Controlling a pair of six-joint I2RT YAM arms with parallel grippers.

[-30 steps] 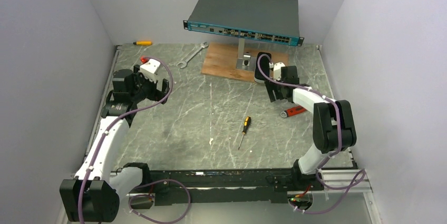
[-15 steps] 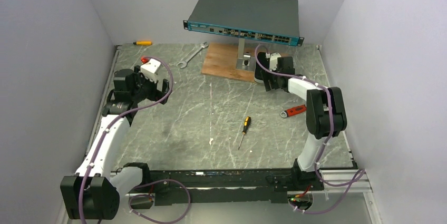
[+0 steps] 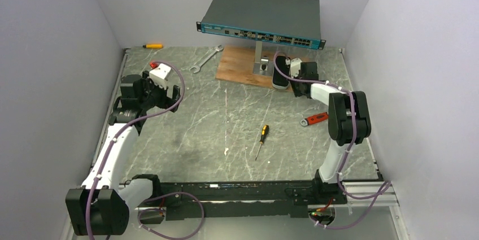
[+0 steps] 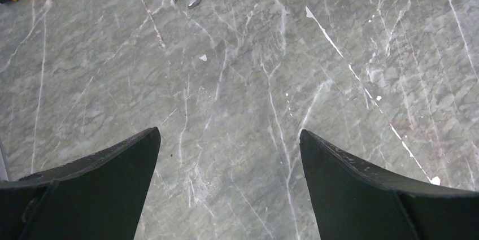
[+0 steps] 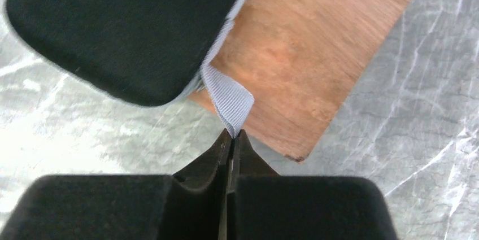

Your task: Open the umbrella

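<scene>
well, the left tool (image 4: 229, 134) is spread fully wide, holding nothing, hanging over the bare grey marble table (image 4: 237, 70). its arm is folded back at the table's left side. further right, the right tool (image 5: 231, 136) is clenched, tips pinching the end of the grey woven strap loop (image 5: 229, 100) on the black oblong folded umbrella with a pale rim (image 5: 130, 25). the umbrella lies across the near right corner of the brown wooden board (image 5: 316, 53). the right arm reaches far forward. counted: one yellow-handled screwdriver (image 3: 152, 46), one silver wrench (image 3: 206, 59), one black-and-yellow screwdriver (image 3: 261, 137), one umbrella, one red-handled metal implement (image 3: 314, 118).
</scene>
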